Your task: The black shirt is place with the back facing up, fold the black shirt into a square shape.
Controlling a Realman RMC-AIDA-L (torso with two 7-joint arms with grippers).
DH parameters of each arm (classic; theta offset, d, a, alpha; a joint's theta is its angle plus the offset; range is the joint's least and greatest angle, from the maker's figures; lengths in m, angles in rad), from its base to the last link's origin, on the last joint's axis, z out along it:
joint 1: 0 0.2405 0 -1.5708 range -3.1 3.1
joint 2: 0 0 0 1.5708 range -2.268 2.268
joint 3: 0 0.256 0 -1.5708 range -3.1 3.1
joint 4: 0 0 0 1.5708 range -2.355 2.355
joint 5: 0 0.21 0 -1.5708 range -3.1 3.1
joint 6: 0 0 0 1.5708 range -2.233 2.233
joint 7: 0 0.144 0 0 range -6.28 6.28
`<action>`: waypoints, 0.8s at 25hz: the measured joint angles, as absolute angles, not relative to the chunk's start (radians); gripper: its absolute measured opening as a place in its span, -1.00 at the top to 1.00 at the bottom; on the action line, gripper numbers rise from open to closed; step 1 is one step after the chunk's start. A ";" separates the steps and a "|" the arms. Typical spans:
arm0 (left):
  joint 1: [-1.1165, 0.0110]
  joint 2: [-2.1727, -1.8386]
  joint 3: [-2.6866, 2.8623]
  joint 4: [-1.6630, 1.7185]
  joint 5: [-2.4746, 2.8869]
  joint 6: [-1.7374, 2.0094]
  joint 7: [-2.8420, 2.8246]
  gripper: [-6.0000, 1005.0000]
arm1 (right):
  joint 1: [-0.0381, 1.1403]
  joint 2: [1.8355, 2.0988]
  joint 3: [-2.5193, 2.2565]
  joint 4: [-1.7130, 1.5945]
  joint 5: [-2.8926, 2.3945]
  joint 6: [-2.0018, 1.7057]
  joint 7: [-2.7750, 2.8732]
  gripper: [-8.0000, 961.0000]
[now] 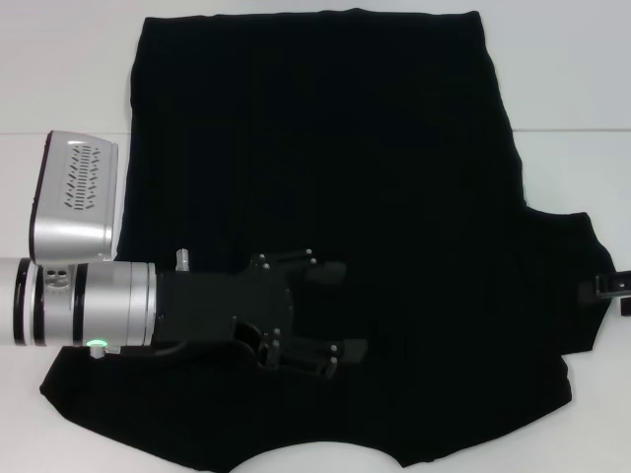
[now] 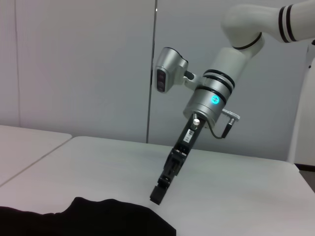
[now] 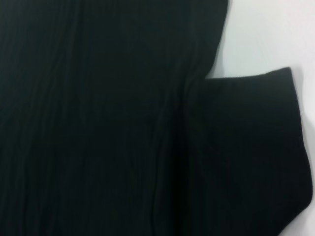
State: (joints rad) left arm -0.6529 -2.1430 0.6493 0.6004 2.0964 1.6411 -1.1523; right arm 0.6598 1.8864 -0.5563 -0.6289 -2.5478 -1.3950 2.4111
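Shirt (image 1: 394,197) is laid flat on white worktop (image 1: 562,59), plain black side up, no lettering seen. Most of the head view is covered by it: straight hem along 12 o'clock, curved neck cut-out at 6 o'clock, one sleeve sticking out at 3 o'clock, the other at 8 o'clock under the left arm.

Left claw (image 1: 330,310) is reached in from 9 o'clock and is held over the shirt's lower-centre part, approx. between neck and middle. Its two black fingers (image 1: 323,271) are seen spread apart, pointing toward 3 o'clock; nothing is gripped between them. Contact w/ fabric cannot be told, black on black.

Right claw (image 2: 156,194) is seen at the 3 o'clock edge of the head view, just beside the sleeve tip. In left wrist view it is angled steeply down, tip just above the worktop, near the sleeve edge, apart from it. Open or closed cannot be told.

In right wrist view the sleeve (image 3: 246,147) is shown lying flat next to the shirt body, w/ a seam line and light wrinkles running along the fabric.
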 joint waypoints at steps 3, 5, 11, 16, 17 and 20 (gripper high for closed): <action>-0.653 -2.143 0.650 0.600 2.096 1.640 -1.153 -0.89 | 0.665 1.888 -0.565 -0.605 -2.548 -1.378 2.410 -0.89; -0.653 -2.142 0.650 0.600 2.096 1.639 -1.154 -0.89 | 0.668 1.890 -0.575 -0.595 -2.548 -1.364 2.410 -0.88; -0.655 -2.140 0.648 0.600 2.095 1.639 -1.157 -0.89 | 0.671 1.900 -0.577 -0.582 -2.544 -1.316 2.412 -0.87; -0.654 -2.140 0.646 0.600 2.095 1.640 -1.158 -0.89 | 0.672 1.922 -0.569 -0.581 -2.539 -1.249 2.413 -0.85; -0.654 -2.140 0.646 0.600 2.095 1.640 -1.158 -0.89 | 0.672 1.925 -0.568 -0.581 -2.538 -1.242 2.411 -0.85; -0.652 -2.140 0.645 0.600 2.095 1.640 -1.159 -0.89 | 0.672 1.935 -0.568 -0.591 -2.538 -1.237 2.408 -0.51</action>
State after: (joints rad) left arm -0.6519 -2.1399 0.6445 0.5997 2.0953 1.6398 -1.1589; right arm 0.6719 1.9346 -0.5682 -0.5909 -2.5380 -1.2370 2.4080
